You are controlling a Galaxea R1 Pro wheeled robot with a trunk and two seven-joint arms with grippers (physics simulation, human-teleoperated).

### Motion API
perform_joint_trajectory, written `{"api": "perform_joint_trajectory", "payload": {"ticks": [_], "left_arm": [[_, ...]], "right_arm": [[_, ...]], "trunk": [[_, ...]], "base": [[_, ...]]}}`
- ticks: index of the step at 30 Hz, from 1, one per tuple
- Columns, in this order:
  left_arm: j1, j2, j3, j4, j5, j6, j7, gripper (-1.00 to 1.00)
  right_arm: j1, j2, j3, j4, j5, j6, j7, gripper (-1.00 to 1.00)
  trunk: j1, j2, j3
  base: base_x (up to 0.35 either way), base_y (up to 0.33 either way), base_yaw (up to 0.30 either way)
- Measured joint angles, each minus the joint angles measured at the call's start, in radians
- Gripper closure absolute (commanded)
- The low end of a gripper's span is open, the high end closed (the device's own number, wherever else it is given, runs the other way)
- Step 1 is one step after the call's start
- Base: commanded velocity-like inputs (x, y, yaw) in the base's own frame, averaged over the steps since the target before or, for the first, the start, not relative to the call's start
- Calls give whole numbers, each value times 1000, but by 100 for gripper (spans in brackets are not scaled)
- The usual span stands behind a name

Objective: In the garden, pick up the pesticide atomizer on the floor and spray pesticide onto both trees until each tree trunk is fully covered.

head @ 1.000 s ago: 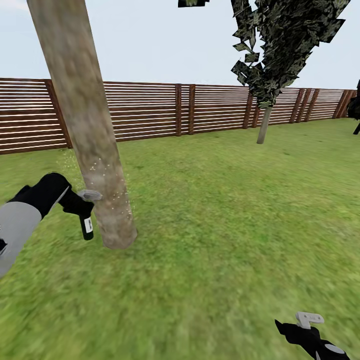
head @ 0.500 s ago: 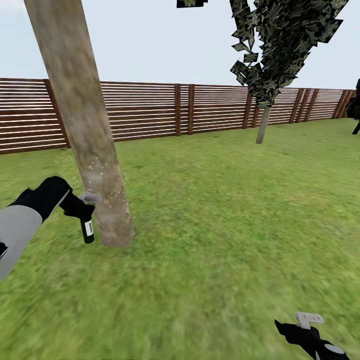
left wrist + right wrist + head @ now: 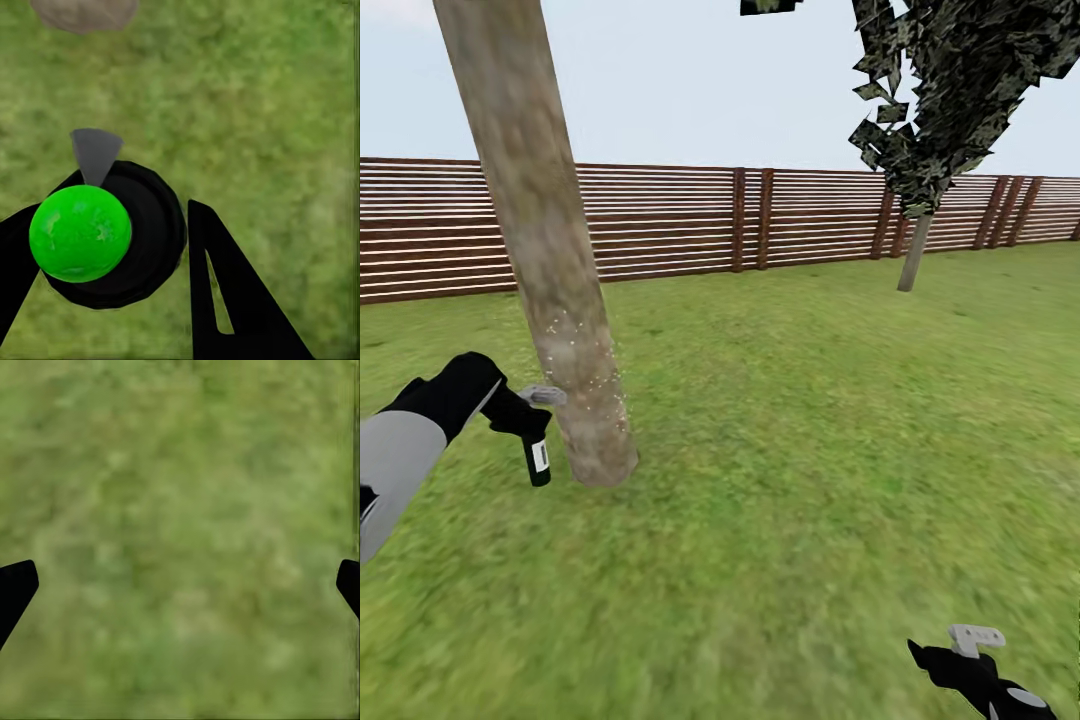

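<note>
Two black fingers (image 3: 225, 300) of the left gripper (image 3: 112, 247) clamp the pesticide atomizer (image 3: 120, 232), its green spot at left centre, above grass (image 3: 262, 112); the tree trunk (image 3: 82, 13) base sits upper left

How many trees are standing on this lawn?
2. A thick leaning trunk close at the left, by the spray bottle; a thin-trunked leafy tree far right by the fence. More may stand outside the view.

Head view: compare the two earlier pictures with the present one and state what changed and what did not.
The whole scene slid rightward in the picture, so the camera turned left; nothing in the garden moved. The left hand still holds the pesticide atomizer beside the tree trunk, white specks still on it. The right hand stays low.
</note>
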Motion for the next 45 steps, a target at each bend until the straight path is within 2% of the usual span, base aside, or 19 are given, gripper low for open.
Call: {"api": "perform_joint_trajectory", "payload": {"ticks": [3,4,7,9,12,16,20,28,36,39,41,43,45], "left_arm": [[-25,-6,33,-2,2,2,1,100],[-53,-9,42,-1,-1,2,2,100],[-134,-10,46,4,-6,6,5,100],[-162,-10,44,8,-6,9,5,100],[-152,-8,41,8,-10,7,6,100],[-56,-7,48,2,-9,-1,51,100],[-38,-7,56,0,-2,-1,66,100],[-37,-7,56,0,-2,-1,67,100],[-39,0,52,-1,-3,-1,69,100],[-55,3,52,-1,-3,2,69,100],[-95,4,52,0,-6,3,70,100],[-121,19,49,0,-19,2,92,100],[-130,37,50,1,-18,3,150,100]], "right_arm": [[0,-1,0,0,0,0,0,-100],[0,-1,0,0,0,0,0,-100],[0,-1,0,1,0,0,0,-100],[0,-1,0,1,1,1,0,-100],[0,-1,0,1,1,1,0,-100],[0,-1,0,1,1,0,0,-100],[0,-1,0,1,1,1,0,-100],[0,-1,0,0,2,1,0,-100],[0,-1,0,1,1,1,0,-100],[1,-1,0,1,1,1,0,-100],[0,-1,0,1,1,1,0,-100],[0,-1,0,1,1,0,0,-100],[0,-1,0,1,1,1,0,-100]], "trunk": [[0,0,0],[0,0,0],[0,0,0],[0,0,0],[0,0,0],[0,0,0],[0,0,0],[0,0,0],[0,0,0],[0,0,0],[0,0,0],[0,0,0],[0,0,0]], "base": [[57,-81,6],[7,-10,1],[2,-2,0],[0,0,0],[0,0,0],[0,0,0],[11,-36,0],[83,-245,0],[280,-94,0],[66,9,0],[11,2,0],[3,0,0],[1,0,0]]}}
